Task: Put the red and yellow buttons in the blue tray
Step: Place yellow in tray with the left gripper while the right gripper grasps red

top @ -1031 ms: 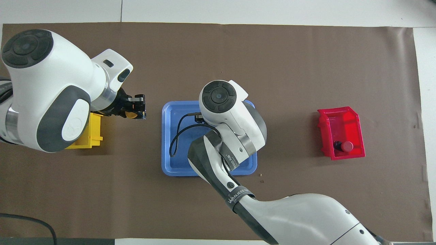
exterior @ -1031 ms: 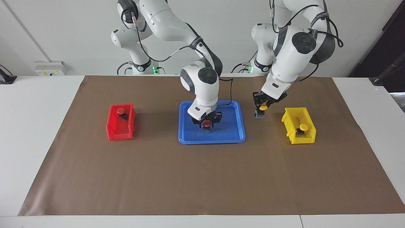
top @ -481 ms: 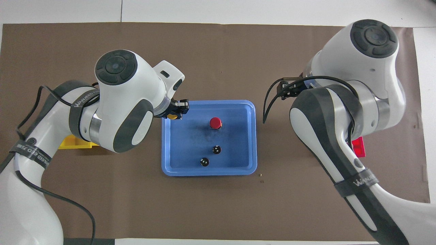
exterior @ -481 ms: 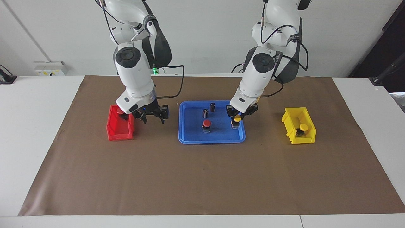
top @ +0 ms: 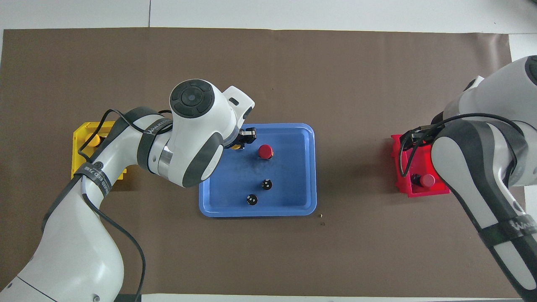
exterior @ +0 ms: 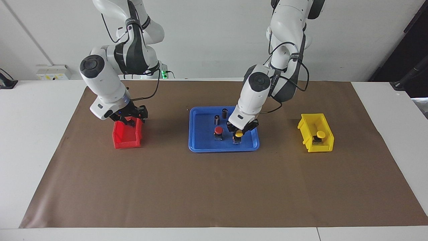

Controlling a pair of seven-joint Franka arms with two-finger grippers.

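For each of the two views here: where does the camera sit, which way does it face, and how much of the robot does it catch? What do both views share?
Facing view: high across the table, facing the robots; shows both arms from base to tool, left tool shut on a yellow button over the blue tray, right tool over the red bin.
Overhead view: above the robots' end, looking steeply down; shows forearms and wrists.
Shared: blue tray, red button, red bin, yellow bin.

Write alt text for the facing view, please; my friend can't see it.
The left gripper holds a yellow button low in the blue tray, beside a red button and two dark cylinders. The right gripper hangs over the red bin. A second yellow button sits in the yellow bin.
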